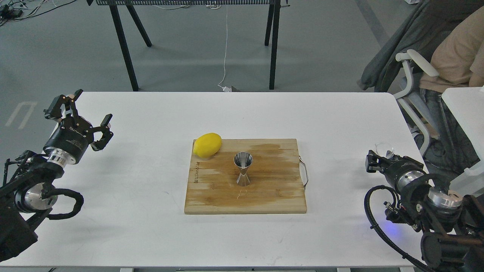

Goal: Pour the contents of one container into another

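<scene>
Table: white, wide, fills most of the view; it carries the board and both arms reach over its side edges.
Board: wooden cutting board lying flat at the table's middle, with a metal handle on its right edge and darker damp-looking patches across the top and lower part.
Left gripper: raised over the table's left edge, well apart from the board; its two fingers are spread wide with nothing between them.
Right gripper: low at the table's right edge, well apart from the board, seen dark and partly end-on; whether its fingers are closed cannot be told.
Lemon: yellow, resting on the board's far left corner and overhanging the edge slightly.
Jigger: shiny steel, hourglass-shaped, standing upright near the board's centre with an open cone facing up, just right of the lemon but not touching it.
Cup: clear glass, only its rim showing, right at the right gripper's tip; whether it is gripped cannot be told.
</scene>
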You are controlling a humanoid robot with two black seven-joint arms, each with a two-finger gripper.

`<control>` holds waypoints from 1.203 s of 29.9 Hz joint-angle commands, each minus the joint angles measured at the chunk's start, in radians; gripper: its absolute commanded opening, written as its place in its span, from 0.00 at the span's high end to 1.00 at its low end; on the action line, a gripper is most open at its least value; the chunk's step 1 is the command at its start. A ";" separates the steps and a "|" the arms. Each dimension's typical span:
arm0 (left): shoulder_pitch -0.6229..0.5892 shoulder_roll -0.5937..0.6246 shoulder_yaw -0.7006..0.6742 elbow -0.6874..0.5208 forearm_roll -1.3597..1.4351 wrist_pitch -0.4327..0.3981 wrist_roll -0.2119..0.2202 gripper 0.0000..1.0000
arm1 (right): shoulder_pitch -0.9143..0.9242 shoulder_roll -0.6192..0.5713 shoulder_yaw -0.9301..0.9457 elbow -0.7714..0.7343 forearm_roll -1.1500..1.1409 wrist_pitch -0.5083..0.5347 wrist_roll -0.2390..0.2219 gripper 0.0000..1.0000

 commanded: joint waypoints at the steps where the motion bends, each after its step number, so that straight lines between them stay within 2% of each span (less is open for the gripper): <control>1: 0.001 -0.002 0.000 0.000 0.000 0.000 0.000 0.01 | -0.001 0.002 -0.003 -0.001 -0.001 -0.011 0.000 0.61; 20: 0.001 -0.004 0.000 0.026 0.000 0.000 0.000 0.01 | -0.033 0.022 -0.112 0.031 0.002 -0.029 0.000 0.59; 30: 0.001 -0.004 0.000 0.028 0.000 0.000 0.000 0.01 | -0.042 0.022 -0.114 0.038 0.002 -0.029 0.000 0.41; 34: 0.001 -0.004 0.000 0.028 0.000 0.000 0.000 0.01 | -0.048 0.022 -0.114 0.040 0.002 -0.029 0.000 0.28; 36: 0.001 -0.004 0.000 0.028 0.000 0.000 0.000 0.01 | -0.048 0.022 -0.114 0.040 0.002 -0.029 0.000 0.15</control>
